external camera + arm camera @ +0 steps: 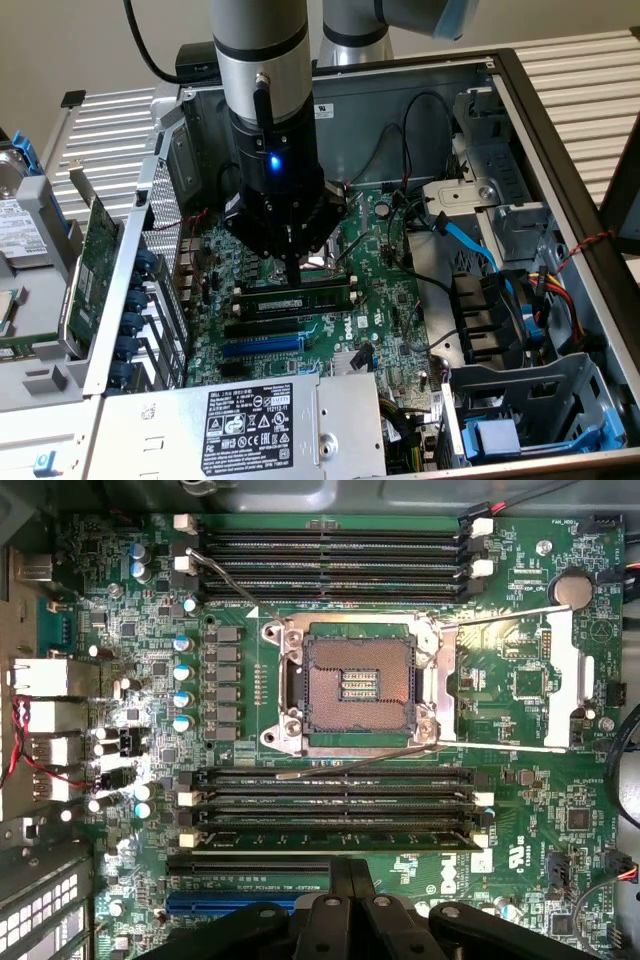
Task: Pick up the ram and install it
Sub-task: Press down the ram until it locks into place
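Note:
The ram point(300, 298) is a long dark-green stick with black chips, lying along a memory slot on the green motherboard point(385, 300) inside the open computer case. In the wrist view the ram point(330, 838) sits in the slot of the nearer bank closest to the gripper, between white end clips. My gripper point(293, 272) hangs straight down over the middle of the stick, fingers together with nothing between them. Its black fingers point(350, 880) meet just beside the ram. Whether the tip touches the stick I cannot tell.
An open CPU socket point(360, 675) lies between two banks of black slots point(330, 560). A wide green expansion card point(95, 250) leans outside the case at the exterior view's left. The power supply point(260, 420), drive cage point(530, 400) and blue cables point(470, 240) crowd the case.

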Motion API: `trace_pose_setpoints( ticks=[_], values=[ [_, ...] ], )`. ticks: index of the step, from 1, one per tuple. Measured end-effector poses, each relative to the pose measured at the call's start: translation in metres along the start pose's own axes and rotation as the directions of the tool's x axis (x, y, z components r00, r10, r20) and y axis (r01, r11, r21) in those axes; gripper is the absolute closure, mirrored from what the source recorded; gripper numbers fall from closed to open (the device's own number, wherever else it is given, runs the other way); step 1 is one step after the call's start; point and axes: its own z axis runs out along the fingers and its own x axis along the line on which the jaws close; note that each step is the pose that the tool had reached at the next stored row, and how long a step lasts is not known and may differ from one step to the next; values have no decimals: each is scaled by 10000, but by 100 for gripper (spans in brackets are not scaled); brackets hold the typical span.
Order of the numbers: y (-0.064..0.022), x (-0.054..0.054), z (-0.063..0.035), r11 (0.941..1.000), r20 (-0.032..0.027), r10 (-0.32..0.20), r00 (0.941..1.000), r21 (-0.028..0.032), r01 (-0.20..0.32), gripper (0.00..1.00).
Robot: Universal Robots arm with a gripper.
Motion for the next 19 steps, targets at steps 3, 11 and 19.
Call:
trace_pose_setpoints(
  ticks=[3,11,19],
  values=[
    [0,0,0,10000,0,0,10000,0,0,89],
    [3,184,7,9999,-3,146,9999,4,-146,89],
    [-1,264,38,9998,0,195,9998,-22,-195,89]
  ],
)
